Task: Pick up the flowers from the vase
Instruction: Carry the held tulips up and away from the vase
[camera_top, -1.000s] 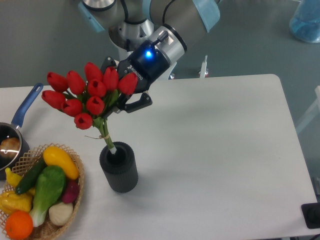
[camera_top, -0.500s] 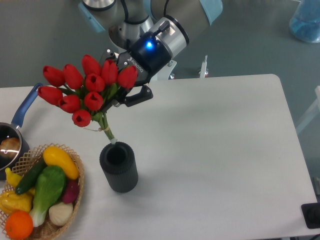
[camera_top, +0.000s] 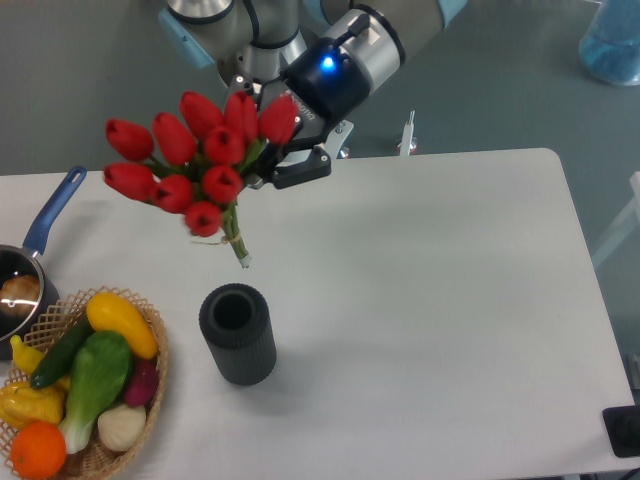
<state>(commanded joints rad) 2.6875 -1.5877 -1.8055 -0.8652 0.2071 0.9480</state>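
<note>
red tulip buds, the flowers (camera_top: 200, 155), hang in the air over the left half of the white table (camera_top: 430, 300), clear of the vase (camera_top: 238, 333). the bunch tilts, heads up and to the left, short bound green stems pointing down and right, with the stem tips ending above the vase mouth and not touching it. the gripper (camera_top: 268, 165) comes in from the upper right and pinches the bunch among the leaves just under the buds; one dark finger shows on the right side of the bunch, the other is hidden behind the tulips. a blue light glows on the wrist above it. the vase, dark grey and ribbed, stands upright on the table below the stems, round mouth showing dark inside. to its left, at the table's corner, sits a wicker basket (camera_top: 150, 320) of toy vegetables (camera_top: 90, 380), yellow, green, orange and white ones. a blue-handled pan (camera_top: 40, 235) is at the left edge, partly cut off. a blue translucent thing (camera_top: 612, 40) sits at the top right corner, off the table.
</note>
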